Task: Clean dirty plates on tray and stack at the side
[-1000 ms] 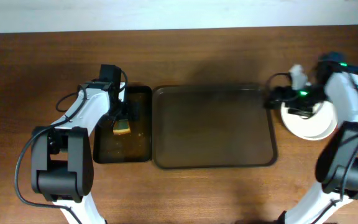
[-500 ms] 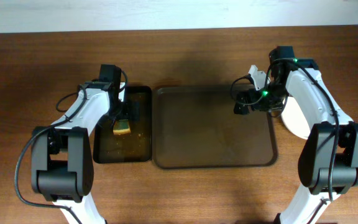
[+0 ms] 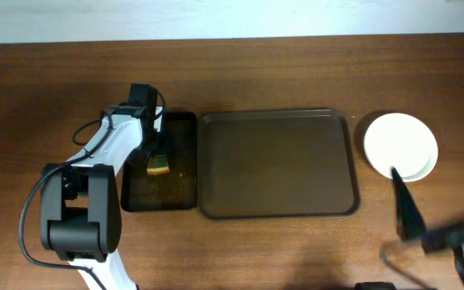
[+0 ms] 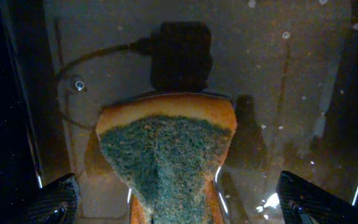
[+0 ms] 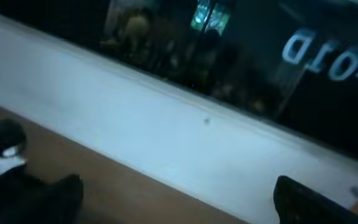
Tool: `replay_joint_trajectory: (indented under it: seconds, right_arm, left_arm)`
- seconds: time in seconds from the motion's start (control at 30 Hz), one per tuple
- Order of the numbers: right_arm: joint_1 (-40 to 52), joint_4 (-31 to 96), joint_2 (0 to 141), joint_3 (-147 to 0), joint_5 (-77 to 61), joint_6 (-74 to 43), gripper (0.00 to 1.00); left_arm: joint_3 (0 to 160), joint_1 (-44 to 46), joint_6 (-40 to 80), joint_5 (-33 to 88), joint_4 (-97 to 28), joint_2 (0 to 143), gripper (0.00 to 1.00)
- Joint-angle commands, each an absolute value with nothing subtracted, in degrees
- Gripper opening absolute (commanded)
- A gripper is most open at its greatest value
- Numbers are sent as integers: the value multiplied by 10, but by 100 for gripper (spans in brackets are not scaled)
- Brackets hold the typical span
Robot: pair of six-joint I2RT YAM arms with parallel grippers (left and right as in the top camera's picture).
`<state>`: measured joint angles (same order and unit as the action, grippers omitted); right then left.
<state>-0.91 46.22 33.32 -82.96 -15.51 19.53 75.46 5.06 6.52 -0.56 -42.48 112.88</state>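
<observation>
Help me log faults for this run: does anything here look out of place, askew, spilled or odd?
Mainly the right arm: it is a motion-blurred streak at the overhead view's lower right, and its wrist camera shows a wall, not the workspace. The white plates sit slightly offset in their stack.

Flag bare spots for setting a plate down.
Large tray is bare throughout, between the small tray and the white plate stack. Table strip behind all three is bare too. Crowded: small tray, holding the sponge with the left tool over it.
</observation>
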Motion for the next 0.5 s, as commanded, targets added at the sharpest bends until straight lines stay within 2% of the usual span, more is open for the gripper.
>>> replay_joint_trajectory:
  seconds: [0.0, 0.1, 0.17, 0.23, 0.33, 0.47]
  right_arm:
    - [-7, 347, 194, -661, -146, 250, 98]
    - [-7, 77, 62, -407, -175, 226, 98]
    - [-7, -79, 28, -277, -173, 185, 98]
    - [-7, -175, 16, -186, -158, 153, 98]
    - [-6, -181, 2, -108, -104, 91, 98]
    - [8, -131, 2, -46, -52, 80, 98]
  left_arm:
    - [752, 51, 64, -2, -425, 1134, 100]
    - [752, 51, 64, -2, -425, 1134, 100]
    - [752, 51, 64, -2, -425, 1134, 100]
    - [752, 51, 64, -2, -425, 1134, 100]
    - [752, 51, 64, -2, -425, 1134, 100]
    - [752, 51, 64, -2, -425, 1134, 100]
